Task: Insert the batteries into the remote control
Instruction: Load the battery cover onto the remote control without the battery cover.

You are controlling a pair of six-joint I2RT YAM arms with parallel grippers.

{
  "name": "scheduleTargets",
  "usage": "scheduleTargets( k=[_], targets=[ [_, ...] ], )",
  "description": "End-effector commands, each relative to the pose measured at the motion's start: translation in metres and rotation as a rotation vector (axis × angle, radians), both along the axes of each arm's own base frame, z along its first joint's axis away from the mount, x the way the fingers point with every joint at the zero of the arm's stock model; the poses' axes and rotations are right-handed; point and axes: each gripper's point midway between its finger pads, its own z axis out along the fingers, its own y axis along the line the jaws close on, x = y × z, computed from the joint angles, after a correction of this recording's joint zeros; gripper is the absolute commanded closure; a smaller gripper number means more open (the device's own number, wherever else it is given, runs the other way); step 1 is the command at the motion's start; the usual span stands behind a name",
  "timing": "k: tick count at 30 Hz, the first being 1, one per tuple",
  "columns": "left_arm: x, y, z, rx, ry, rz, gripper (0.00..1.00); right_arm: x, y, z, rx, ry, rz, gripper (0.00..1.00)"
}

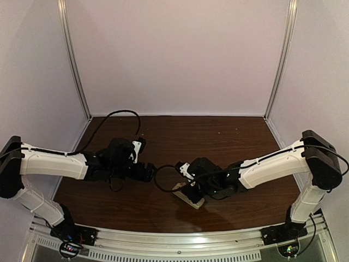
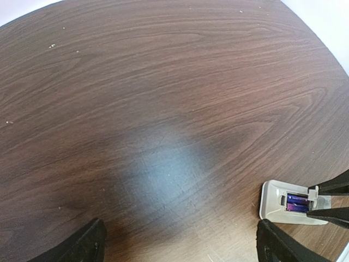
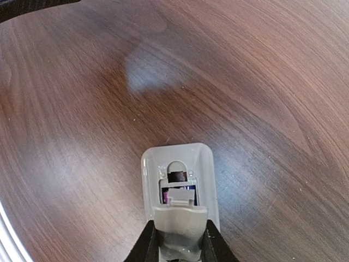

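The remote control lies back-up on the dark wood table, its battery recess uncovered. The purple-blue batteries sit inside the recess; in the right wrist view only a sliver of the batteries shows. My right gripper is shut on the flat grey cover piece, held tilted over the near part of the recess with its tabs at the opening. My left gripper hangs open over bare table left of the remote control, holding nothing. From above, the right gripper covers most of the remote control.
The left gripper and the right gripper sit close together mid-table, with a black cable looping between them. White walls with metal uprights close in the table on three sides.
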Motion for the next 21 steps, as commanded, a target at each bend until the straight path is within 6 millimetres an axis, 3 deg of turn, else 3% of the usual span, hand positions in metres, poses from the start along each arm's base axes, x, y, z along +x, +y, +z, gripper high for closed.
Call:
scheduleTargets(
  k=[1,21],
  targets=[
    [0.0063,-0.0094,0.0099,-0.028,-0.028,-0.016,0.03,0.0003,-0.0029,-0.0092,-0.035,-0.023,0.013,0.88],
    [0.0072,-0.0125,0.0091,-0.027,-0.025,-0.025,0.02,-0.0048,-0.0092,-0.0153,-0.073,0.0,0.026,0.9]
  ],
)
